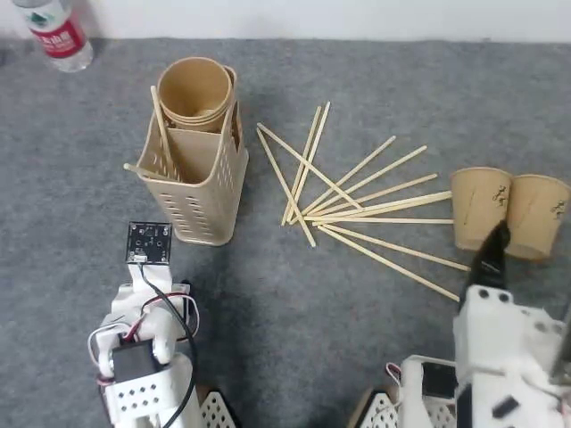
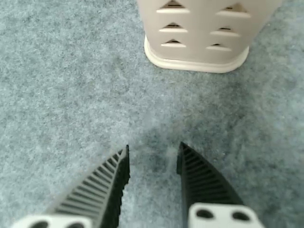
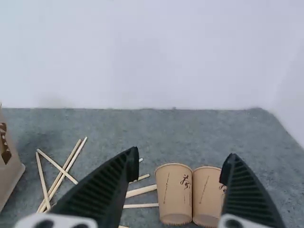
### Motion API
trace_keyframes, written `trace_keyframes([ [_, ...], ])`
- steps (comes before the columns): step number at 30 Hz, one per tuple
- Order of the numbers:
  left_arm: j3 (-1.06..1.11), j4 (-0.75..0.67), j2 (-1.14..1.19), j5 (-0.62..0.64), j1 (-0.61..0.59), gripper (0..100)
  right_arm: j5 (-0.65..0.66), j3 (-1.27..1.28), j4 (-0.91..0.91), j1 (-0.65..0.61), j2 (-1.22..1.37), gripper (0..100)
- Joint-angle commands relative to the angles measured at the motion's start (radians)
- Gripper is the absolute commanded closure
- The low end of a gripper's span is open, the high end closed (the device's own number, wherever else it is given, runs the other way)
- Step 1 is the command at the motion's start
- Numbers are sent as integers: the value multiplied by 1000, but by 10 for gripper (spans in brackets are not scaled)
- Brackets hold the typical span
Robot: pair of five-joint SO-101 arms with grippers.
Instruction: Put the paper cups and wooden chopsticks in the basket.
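Note:
A beige slotted basket point(image 1: 201, 192) stands on the grey carpet at the left, with nested paper cups point(image 1: 194, 87) and a few chopsticks point(image 1: 162, 125) in it. Several loose wooden chopsticks point(image 1: 357, 192) lie fanned out in the middle. Two paper cups point(image 1: 480, 207) point(image 1: 538, 214) lie on their sides, side by side, at the right. My right gripper point(image 1: 492, 248) hangs open just in front of them; its wrist view frames both cups point(image 3: 173, 192) point(image 3: 209, 194) between the spread fingers point(image 3: 183, 153). My left gripper point(image 2: 154, 147) is open and empty over the carpet, short of the basket's base point(image 2: 197, 38).
A plastic bottle point(image 1: 55, 31) stands at the far left corner by the white wall. The carpet ends at that wall. Bare carpet stretches between the two arms near the front edge. The basket's edge point(image 3: 7, 166) and loose chopsticks point(image 3: 59, 173) show in the right wrist view.

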Motion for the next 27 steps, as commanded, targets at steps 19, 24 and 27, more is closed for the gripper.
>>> trace_keyframes([
  [19,-12,6,-9,-15,5,844,-20,973,-432,-213,-559,713],
  [24,-12,6,-9,-15,5,844,-15,1108,-541,-252,-559,713],
  [27,-12,6,-9,-15,5,844,-12,1203,-590,-243,-562,714],
])
